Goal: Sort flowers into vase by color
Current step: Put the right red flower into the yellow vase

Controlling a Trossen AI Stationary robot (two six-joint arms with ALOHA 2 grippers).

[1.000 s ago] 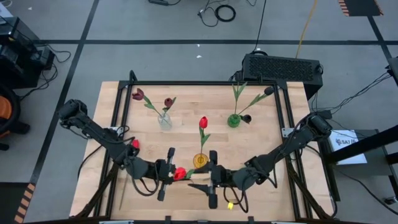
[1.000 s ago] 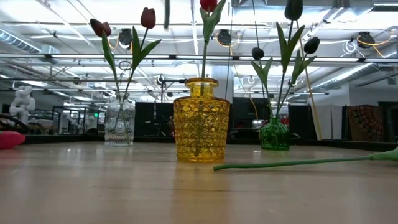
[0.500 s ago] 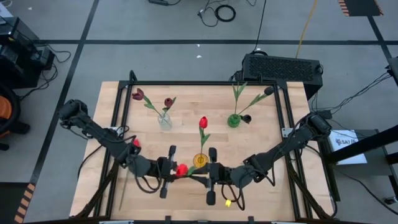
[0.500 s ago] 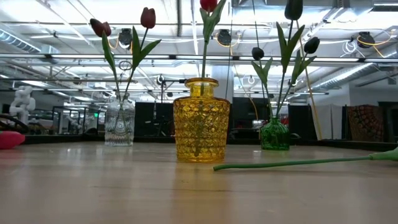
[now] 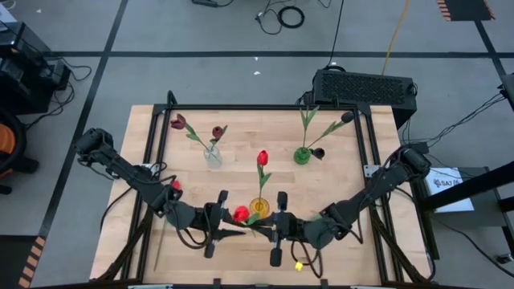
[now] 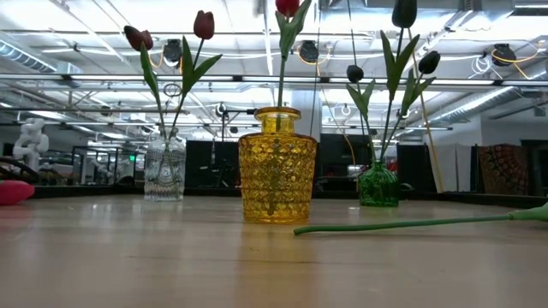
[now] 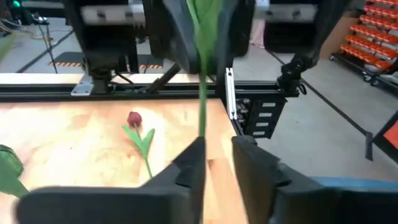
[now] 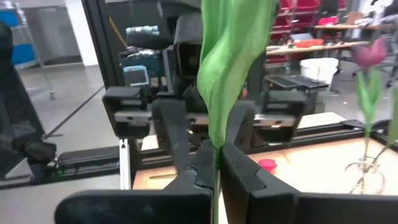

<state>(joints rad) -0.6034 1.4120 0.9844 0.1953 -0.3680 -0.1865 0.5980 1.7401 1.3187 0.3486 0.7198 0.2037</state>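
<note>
A red flower is held above the table's near middle, its head [image 5: 240, 213] between my two grippers. My right gripper [image 5: 260, 229] is shut on its stem. My left gripper [image 5: 231, 229] is open, and the stem [image 7: 203, 112] passes between its fingers, close to one of them. Behind the flower stands a yellow vase [image 5: 259, 207] with one red flower [image 5: 263, 157]. A clear vase [image 5: 212, 155] holds two maroon flowers, and a green vase [image 5: 302, 155] holds dark ones. Another red flower [image 5: 174, 185] lies on the table at the left. My right gripper pinches the red flower's green stem and leaf [image 8: 216, 144] between its two fingers, coming in level from the table's right side. The fingers lie across the stem. The flower is clear of the table. My left gripper: whether the stem touches its finger [image 7: 191, 167], I cannot tell.
A flower [image 7: 135, 119] lies on the wood on the right arm's side, its stem [image 6: 411, 224] flat on the table. A small yellow object [image 5: 295, 262] sits near the front edge. A black frame [image 5: 257, 107] borders the table's far side.
My right gripper has shut on the red flower's stem, and my left gripper has opened around it. The flower's head has shifted a little toward the yellow vase. Both arms have otherwise kept their places.
</note>
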